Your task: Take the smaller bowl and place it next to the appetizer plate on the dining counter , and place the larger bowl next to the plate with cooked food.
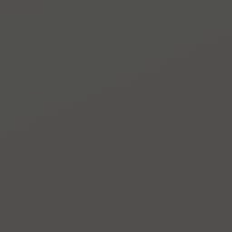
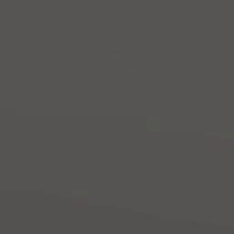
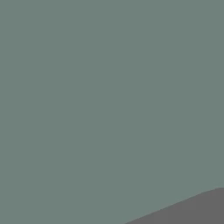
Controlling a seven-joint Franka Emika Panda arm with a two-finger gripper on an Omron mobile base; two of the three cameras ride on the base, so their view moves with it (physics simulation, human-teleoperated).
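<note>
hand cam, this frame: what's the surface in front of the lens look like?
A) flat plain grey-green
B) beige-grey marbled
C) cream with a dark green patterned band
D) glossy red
A: the surface in the hand view is an even, matte grey-green, with no gloss, marbling or pattern on it. What it belongs to can't be told from this frame.
</note>
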